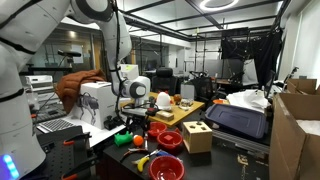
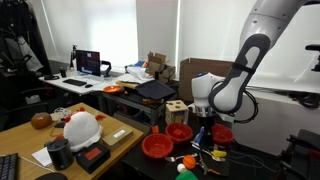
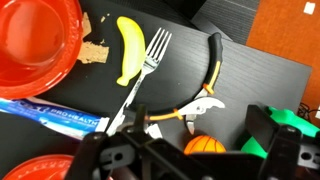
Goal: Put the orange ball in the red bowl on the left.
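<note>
In the wrist view the orange ball (image 3: pixel 205 147) lies on the black table, low in the picture, between the two fingers of my gripper (image 3: pixel 190 160). The jaws stand wide apart and do not touch it. A green object (image 3: pixel 287 131) sits just beyond the right finger (image 3: pixel 265 130). One red bowl (image 3: pixel 35 40) fills the top left corner, and a second red bowl's rim (image 3: pixel 28 167) shows at the bottom left. In both exterior views the gripper (image 1: pixel 137 120) (image 2: pixel 203 138) hangs low over the table beside red bowls (image 1: pixel 168 139) (image 2: pixel 158 146).
A yellow banana (image 3: pixel 130 50), a fork (image 3: pixel 150 65), pliers with orange-and-black handles (image 3: pixel 200 100) and a toothpaste box (image 3: pixel 50 113) lie between the ball and the bowls. A wooden block box (image 1: pixel 197 136) stands nearby, and a white helmet (image 2: pixel 82 127) sits on a side table.
</note>
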